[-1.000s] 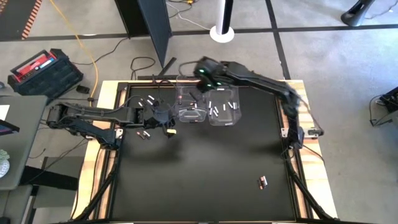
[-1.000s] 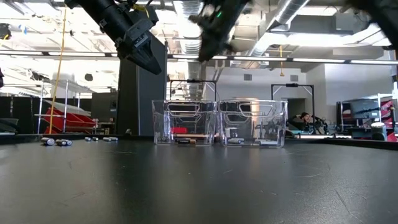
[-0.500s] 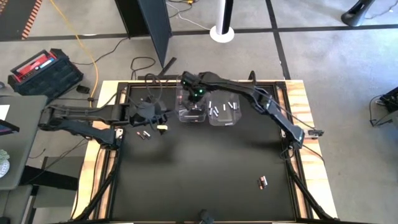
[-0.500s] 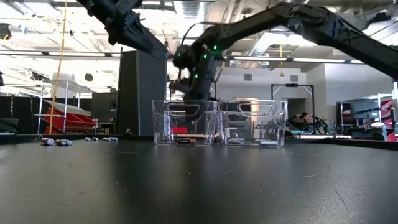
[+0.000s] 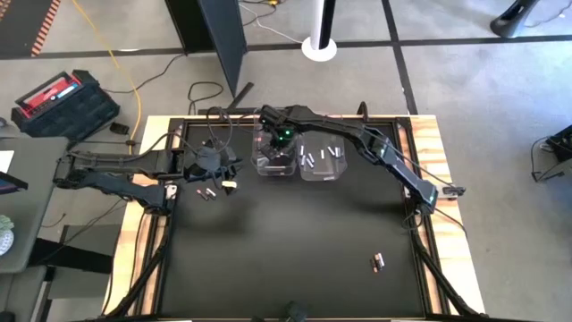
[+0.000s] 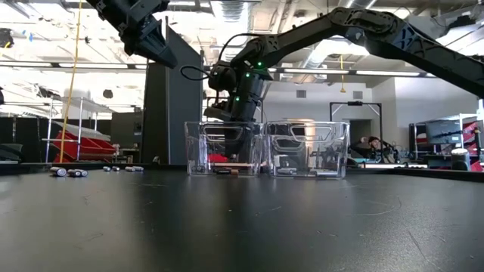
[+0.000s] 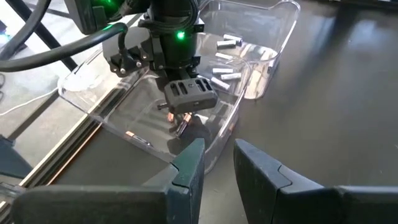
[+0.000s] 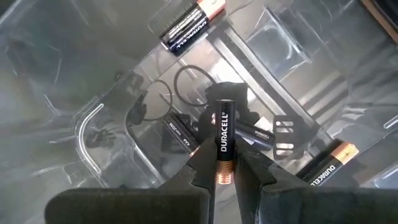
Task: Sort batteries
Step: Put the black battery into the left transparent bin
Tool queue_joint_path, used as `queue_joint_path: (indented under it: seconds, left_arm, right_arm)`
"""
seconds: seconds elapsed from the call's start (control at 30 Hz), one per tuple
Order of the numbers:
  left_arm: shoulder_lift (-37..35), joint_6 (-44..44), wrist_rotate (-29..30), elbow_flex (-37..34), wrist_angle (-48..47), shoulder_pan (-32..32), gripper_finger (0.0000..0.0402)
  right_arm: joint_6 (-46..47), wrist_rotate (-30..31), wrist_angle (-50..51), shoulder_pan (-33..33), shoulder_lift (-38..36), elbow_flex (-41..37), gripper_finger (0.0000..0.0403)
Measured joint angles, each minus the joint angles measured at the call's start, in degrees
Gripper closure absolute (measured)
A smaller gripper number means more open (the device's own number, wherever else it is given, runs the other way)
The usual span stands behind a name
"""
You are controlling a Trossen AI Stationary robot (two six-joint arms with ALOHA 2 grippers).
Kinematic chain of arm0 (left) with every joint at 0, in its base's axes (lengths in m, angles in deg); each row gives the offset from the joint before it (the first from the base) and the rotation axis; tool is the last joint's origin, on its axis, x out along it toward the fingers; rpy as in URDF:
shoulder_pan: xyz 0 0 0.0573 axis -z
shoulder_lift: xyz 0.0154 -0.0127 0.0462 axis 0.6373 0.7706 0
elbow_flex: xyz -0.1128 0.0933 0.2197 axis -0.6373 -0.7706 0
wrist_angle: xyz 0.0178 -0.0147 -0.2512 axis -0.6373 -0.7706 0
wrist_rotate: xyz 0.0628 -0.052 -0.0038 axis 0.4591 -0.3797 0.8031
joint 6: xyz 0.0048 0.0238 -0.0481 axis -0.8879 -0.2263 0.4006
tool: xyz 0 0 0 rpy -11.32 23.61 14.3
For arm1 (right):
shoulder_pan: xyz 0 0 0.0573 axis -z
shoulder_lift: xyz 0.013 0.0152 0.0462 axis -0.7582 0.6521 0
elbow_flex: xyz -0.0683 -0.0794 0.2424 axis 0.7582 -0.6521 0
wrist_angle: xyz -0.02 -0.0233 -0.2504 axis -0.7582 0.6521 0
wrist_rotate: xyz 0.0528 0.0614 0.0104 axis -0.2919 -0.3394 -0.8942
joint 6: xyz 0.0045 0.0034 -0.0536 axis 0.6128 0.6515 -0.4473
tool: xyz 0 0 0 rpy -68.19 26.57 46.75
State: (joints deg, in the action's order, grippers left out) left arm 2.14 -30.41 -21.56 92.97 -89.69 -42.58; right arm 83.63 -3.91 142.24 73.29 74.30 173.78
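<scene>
Two clear bins stand side by side at the table's far middle. The left bin [image 5: 273, 161] holds dark, copper-ended batteries [image 8: 186, 26]. White batteries [image 5: 320, 156] lie in the right bin [image 5: 323, 163]. My right gripper [image 8: 224, 175] reaches down into the left bin, shut on a dark battery [image 8: 222, 140]. My left gripper [image 7: 219, 163] hovers high, left of the bins, with a narrow gap between its fingers and nothing in it. Loose batteries lie on the table at the far left [image 5: 214, 143], below my left gripper [image 5: 207, 192] and near the right [image 5: 377, 260]. My right gripper pinches the dark battery between its two fingers near the battery's copper end [image 8: 224, 168]. The fingers slant down from above and the battery lies along them, its black end sticking out past the fingertips inside the left bin. Whether it touches the bin floor I cannot tell.
The bins' thin clear walls [image 6: 265, 147] rise around my right gripper. Cables run along the table's far left corner [image 5: 210, 121]. A wide stretch of black mat [image 5: 295, 233] lies open toward the near edge.
My right gripper has swung down and toward the table's left, from above the bins' far side into the left bin, tipping steeper, still shut on the dark battery. My left gripper has drawn back toward the table's left edge and risen a little.
</scene>
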Motion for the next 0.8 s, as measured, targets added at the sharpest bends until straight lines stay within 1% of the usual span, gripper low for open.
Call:
queue_joint_path:
  seconds: [0.3, 0.63, 0.8]
  left_arm:
    - [0.00, 0.01, -0.02, 0.01, -0.43, 0.00, 0.0319]
    - [0.00, 0.08, -0.04, -0.01, -3.08, 0.00, 0.0319]
    - [0.00, 0.11, -0.04, -0.01, -3.20, 0.00, 0.0319]
  right_arm:
    - [-0.05, 0.02, 0.17, -0.04, 0.00, 0.00, 0.0340]
    - [0.92, 0.02, 0.24, -0.06, 0.00, 0.00, 0.0274]
    - [0.91, 0.02, 2.55, 0.17, -2.42, -0.07, 0.0261]
